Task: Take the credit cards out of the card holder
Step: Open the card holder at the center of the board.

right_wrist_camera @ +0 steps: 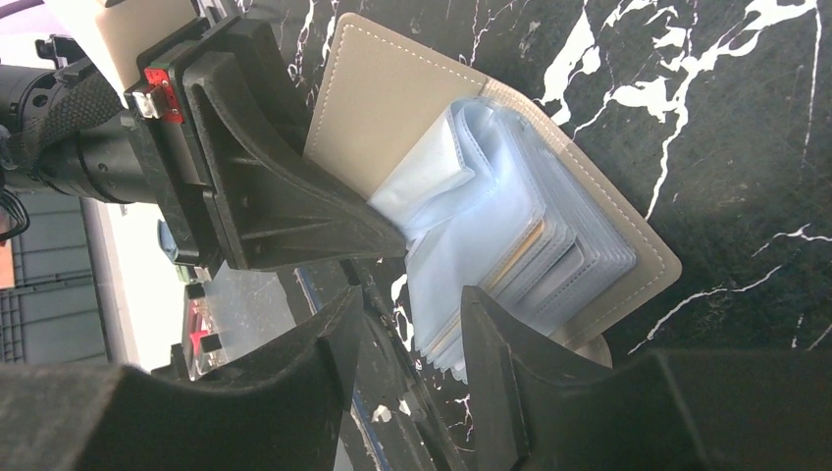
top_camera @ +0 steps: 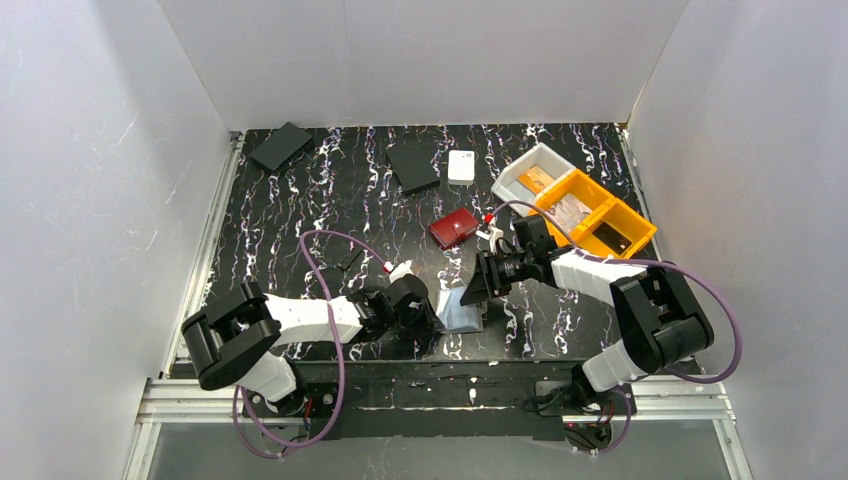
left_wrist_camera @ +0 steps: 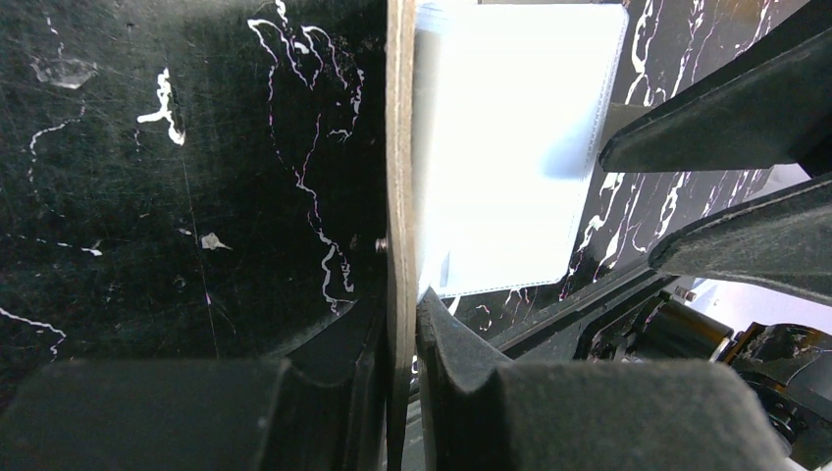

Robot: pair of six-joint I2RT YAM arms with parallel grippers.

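- Small grey folding card holder (right_wrist_camera: 392, 98): one cover clamped in the left hand (left_wrist_camera: 400, 319).
- Clear plastic sleeves (right_wrist_camera: 491, 226): directly ahead of the half-open, empty right hand (right_wrist_camera: 412, 304).

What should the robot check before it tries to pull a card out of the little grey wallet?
1. Wallet open: ok.
2. Left tool clamping the wallet's cover: ok.
3. Right tool open beside the plastic sleeves: ok.
4. Card pinched in the right tool: not ok, nothing is gripped yet.
5. Both cards spotted: cannot tell, only a thin orange edge shows among the sleeves.
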